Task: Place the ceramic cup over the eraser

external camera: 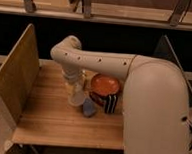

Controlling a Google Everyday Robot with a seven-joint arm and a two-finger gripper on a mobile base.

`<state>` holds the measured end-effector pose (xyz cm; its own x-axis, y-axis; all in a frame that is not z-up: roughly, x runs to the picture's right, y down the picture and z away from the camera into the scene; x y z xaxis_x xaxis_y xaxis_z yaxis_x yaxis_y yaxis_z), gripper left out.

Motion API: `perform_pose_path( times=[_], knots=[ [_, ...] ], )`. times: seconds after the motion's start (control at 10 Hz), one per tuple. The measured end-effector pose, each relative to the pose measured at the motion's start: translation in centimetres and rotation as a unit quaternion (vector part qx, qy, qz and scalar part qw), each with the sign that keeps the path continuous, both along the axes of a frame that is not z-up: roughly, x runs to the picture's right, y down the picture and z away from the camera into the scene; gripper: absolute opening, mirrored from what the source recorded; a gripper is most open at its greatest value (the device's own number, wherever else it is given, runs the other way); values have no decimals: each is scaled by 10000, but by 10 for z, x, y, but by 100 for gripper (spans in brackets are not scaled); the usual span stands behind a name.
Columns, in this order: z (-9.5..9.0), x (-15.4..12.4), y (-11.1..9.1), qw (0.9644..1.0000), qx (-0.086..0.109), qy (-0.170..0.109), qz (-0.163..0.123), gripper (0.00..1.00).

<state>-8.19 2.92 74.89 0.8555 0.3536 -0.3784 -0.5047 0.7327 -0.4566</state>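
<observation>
Camera view: the claw point(74, 88) hangs at the centre of the frame, well above the wooden counter point(46, 112); whether it is spread or pinching cannot be told. The ceramic cup point(76, 98) shows directly beneath it, apart from the eraser point(110, 102) to its right, which lies against the red-orange bowl point(105, 84).

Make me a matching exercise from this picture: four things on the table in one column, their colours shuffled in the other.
1 cup
2 bowl
3 eraser
4 pad

A black with pale stripes
B blue
C red-orange
D pale whitish

Pairs: 1-D, 2-C, 3-A, 4-B.

The end effector is raised over the table, left of the bowl.
</observation>
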Motion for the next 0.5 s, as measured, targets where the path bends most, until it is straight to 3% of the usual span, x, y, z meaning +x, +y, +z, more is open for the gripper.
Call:
perform_pose_path(
  times=[0.1,0.3,0.4,0.5],
  knots=[
    [-24,20,-22,9994,197,294,59,0],
    [-56,60,-47,9956,397,800,269,0],
    [-71,84,-53,9924,440,1048,461,0],
    [-85,114,-57,9869,475,1325,786,0]
  ],
)
